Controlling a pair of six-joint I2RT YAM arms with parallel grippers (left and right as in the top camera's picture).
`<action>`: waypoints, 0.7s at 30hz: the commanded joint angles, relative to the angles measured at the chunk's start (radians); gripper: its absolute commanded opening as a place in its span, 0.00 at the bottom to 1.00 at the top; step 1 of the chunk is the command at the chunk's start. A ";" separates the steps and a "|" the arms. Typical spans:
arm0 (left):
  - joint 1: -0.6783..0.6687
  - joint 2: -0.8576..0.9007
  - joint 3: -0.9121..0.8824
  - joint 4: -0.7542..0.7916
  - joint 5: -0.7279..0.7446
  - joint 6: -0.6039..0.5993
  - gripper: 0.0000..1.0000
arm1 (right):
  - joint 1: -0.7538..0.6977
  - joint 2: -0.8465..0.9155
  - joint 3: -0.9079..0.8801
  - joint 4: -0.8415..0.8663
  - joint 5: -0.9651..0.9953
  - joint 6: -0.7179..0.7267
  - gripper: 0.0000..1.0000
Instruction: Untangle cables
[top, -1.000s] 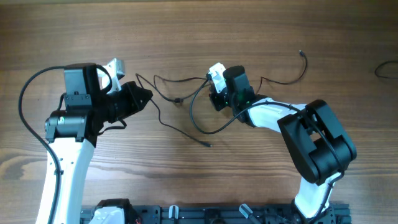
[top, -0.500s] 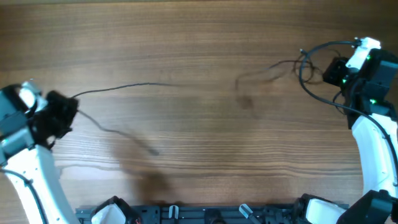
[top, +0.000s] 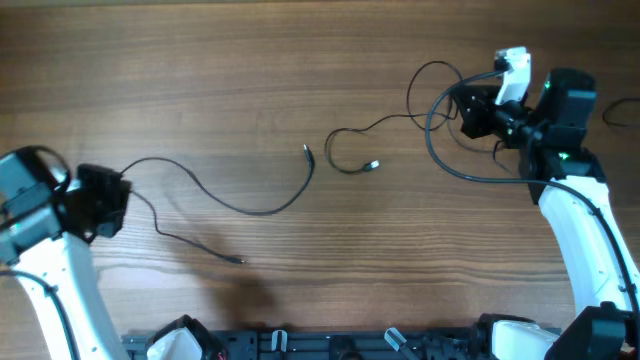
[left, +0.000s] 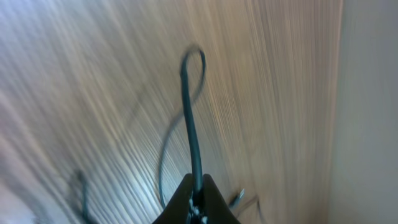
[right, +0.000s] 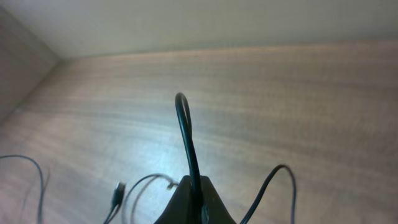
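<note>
Looks like robot lab: L arm (top: 60, 270), R arm (top: 585, 230) at wood table (top: 200, 60).

Even, bright overhead light; both wrist views motion-blurred.

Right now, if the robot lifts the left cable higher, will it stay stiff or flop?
Probably flop: the left cable lies in loose curves, so it looks very bendy. It is thin, so likely light. It should drag rather than roll, as most of it rests on the table.
</note>
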 joint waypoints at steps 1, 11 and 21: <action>-0.171 0.047 -0.039 0.055 -0.001 -0.011 0.04 | -0.013 -0.014 0.113 0.010 0.226 -0.031 0.04; -0.505 0.279 -0.039 0.217 -0.020 -0.011 0.04 | -0.189 0.297 0.664 0.040 0.573 -0.330 0.04; -0.599 0.333 -0.039 0.337 -0.024 -0.011 0.04 | -0.227 0.880 0.755 0.242 0.536 -0.252 0.04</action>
